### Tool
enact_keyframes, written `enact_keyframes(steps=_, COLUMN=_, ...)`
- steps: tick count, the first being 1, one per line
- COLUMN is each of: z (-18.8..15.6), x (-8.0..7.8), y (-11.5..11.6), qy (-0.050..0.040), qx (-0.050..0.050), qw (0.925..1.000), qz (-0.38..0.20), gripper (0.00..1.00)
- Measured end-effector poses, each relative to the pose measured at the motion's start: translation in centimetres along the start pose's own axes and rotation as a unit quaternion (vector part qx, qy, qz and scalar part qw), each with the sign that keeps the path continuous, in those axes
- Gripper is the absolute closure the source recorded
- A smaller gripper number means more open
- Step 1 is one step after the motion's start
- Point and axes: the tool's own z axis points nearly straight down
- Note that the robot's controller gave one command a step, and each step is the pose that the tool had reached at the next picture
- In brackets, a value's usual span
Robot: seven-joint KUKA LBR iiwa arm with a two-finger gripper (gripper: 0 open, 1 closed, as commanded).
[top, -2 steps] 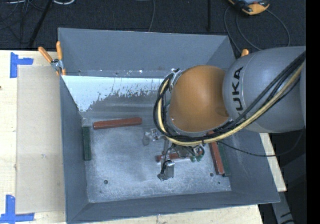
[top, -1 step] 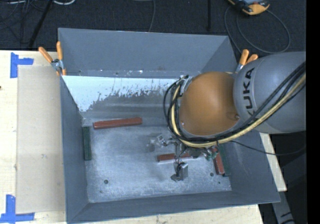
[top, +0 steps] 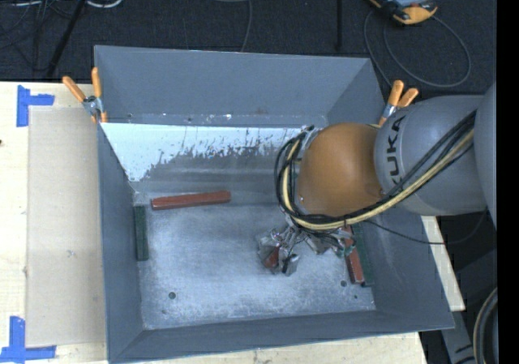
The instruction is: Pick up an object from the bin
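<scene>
The tool [top: 280, 255] sits low on the bin [top: 203, 281] floor, right of centre; spread or pinched, I cannot tell. Probably the grasping step, and the next move calls for a straight lift.

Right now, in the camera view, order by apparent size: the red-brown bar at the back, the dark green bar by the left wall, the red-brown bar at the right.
1. back red-brown bar, the longest.
2. dark green bar.
3. right red-brown bar, partly hidden, so its rank is unsure.
</scene>
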Motion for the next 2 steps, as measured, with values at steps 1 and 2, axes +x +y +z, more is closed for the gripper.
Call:
enact_keyframes(steps=1, z=0.0, x=0.0, y=0.0, qy=0.0000, qx=0.000, qw=1.0000, qz=0.000, gripper=1.00)
enact_keyframes(steps=2, z=-4.2, x=1.0, y=-1.1, qy=0.0035, qx=-0.002, qw=1.0000, qz=0.006, gripper=1.00)
